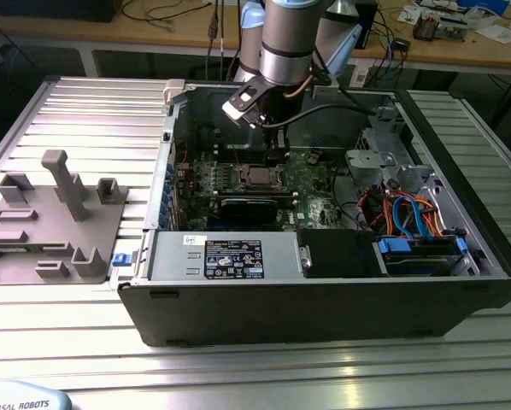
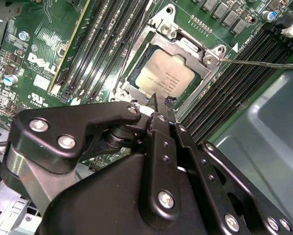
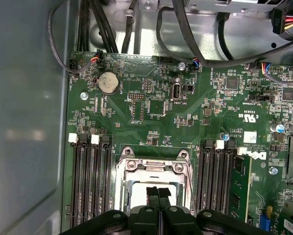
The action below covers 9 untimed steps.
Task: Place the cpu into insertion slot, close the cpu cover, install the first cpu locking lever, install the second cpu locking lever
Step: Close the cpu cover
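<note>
Cpu (image 2: 165,73), a flat square chip with a dull silver-grey top, lies seated in the insertion slot (image 1: 261,178). A ribbed aluminium table (image 1: 85,120) carries an open computer case (image 1: 324,316) of dark painted sheet metal, and toward the exterior view's left rests a matte grey fixture tray (image 1: 50,231) with blocky upright posts. Inside the case lies the green motherboard (image 3: 151,112), glossy and densely studded with small parts. The arm (image 1: 290,34), a smooth silver-grey cylinder, reaches down into the case above the socket. Its gripper (image 3: 158,193) is built of black links with bright screw heads, and its narrow dark fingertips (image 2: 158,104) are pressed together with nothing between them, poised just over the chip's near edge. Long black ridged memory slots (image 3: 90,176) flank the socket on both sides. The cpu cover (image 2: 185,45), a thin stamped silvery frame with a large square window, appears to lie flat around the chip, though the gripper hides its near edge in both wrist views. A thin shiny wire lever (image 2: 261,62) juts sideways from the socket's corner across the memory slots.
</note>
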Tool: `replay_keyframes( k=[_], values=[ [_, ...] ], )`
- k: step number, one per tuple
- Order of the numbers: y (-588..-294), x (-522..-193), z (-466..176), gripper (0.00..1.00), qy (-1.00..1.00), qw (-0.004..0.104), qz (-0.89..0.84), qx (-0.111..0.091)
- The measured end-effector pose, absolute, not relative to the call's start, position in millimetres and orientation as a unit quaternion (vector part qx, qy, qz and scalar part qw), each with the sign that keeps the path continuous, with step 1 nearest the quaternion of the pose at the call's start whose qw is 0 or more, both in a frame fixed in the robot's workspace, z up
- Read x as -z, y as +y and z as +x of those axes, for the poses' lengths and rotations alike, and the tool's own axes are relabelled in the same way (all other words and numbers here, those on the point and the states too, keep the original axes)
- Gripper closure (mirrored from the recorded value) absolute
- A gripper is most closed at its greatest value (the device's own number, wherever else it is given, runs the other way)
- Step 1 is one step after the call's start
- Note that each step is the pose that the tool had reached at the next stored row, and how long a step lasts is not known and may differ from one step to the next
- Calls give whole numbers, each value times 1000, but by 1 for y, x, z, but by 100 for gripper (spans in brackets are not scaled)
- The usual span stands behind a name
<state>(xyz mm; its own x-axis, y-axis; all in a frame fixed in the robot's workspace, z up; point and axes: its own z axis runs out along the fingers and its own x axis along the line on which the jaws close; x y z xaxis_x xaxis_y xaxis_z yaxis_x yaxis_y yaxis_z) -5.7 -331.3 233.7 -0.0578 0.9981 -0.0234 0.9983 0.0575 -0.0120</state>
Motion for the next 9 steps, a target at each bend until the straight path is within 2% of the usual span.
replay_keyframes(
  k=[9],
  values=[
    [-331, -231, -7, 89, 727, 4, 686, 12]
  ],
)
